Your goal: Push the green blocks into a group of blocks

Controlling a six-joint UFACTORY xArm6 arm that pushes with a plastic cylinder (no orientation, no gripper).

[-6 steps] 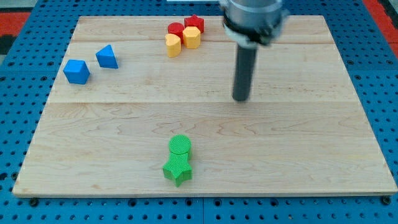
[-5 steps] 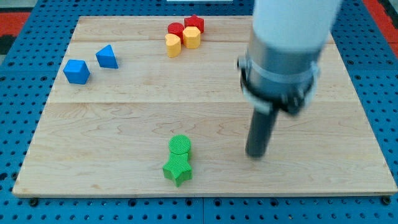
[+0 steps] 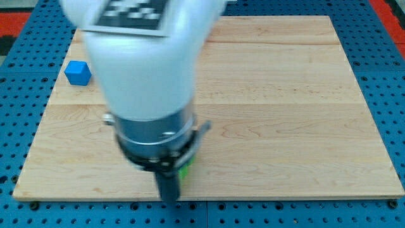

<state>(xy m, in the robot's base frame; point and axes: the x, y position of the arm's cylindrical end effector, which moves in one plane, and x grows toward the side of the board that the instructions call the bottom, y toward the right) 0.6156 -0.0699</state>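
My arm fills the view's left and middle and hides most of the blocks. Only a thin sliver of green block (image 3: 187, 168) shows at the right edge of the arm's collar, near the view's bottom. My tip (image 3: 168, 198) is at the board's bottom edge, just below and left of that green sliver. I cannot tell whether it touches the block. The second green block is hidden behind the arm.
A blue cube (image 3: 78, 73) sits near the left edge of the wooden board (image 3: 285, 95). The other blue block and the red and yellow blocks are hidden behind the arm. A blue pegboard (image 3: 389, 76) surrounds the board.
My tip has swept from the board's right-middle down and left to the bottom edge beside the green blocks. The arm now covers the green, red, yellow and one blue block.
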